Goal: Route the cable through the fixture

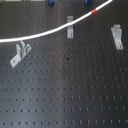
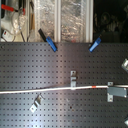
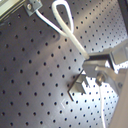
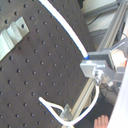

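Cable (image 2: 50,90), thin and floppy, sags across the table (image 2: 60,65); fingers (image 3: 92,67) look clamped on it, best held near the red band (image 2: 95,87).

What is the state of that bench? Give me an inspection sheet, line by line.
Surface: black perforated board.
Job's things: white cable with red band; left fixture, middle fixture and right fixture in the first exterior view; cable crosses the middle one, seating unclear.
Clutter: two blue clamps.
Grippers: gripper appears shut on the cable.
Cables: loose wires off the board.
Surroundings: blurred equipment behind; a person's hand at the edge of one wrist view.
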### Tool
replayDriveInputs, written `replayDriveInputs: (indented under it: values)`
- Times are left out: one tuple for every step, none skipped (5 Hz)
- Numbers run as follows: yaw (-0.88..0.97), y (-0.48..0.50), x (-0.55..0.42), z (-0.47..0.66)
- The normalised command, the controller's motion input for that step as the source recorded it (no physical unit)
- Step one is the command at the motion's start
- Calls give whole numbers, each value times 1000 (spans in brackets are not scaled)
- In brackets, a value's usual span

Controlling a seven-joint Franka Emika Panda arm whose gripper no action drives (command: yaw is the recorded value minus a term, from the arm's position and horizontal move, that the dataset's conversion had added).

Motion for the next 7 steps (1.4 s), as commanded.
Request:
replayDriveInputs:
  values:
    - [0,26,-3,0]
    - [0,609,-136,12]
    - [340,436,6,65]
    - [3,0,0,0]
    - [217,-8,-535,368]
    - [231,7,-372,53]
    - [0,4,-34,3]
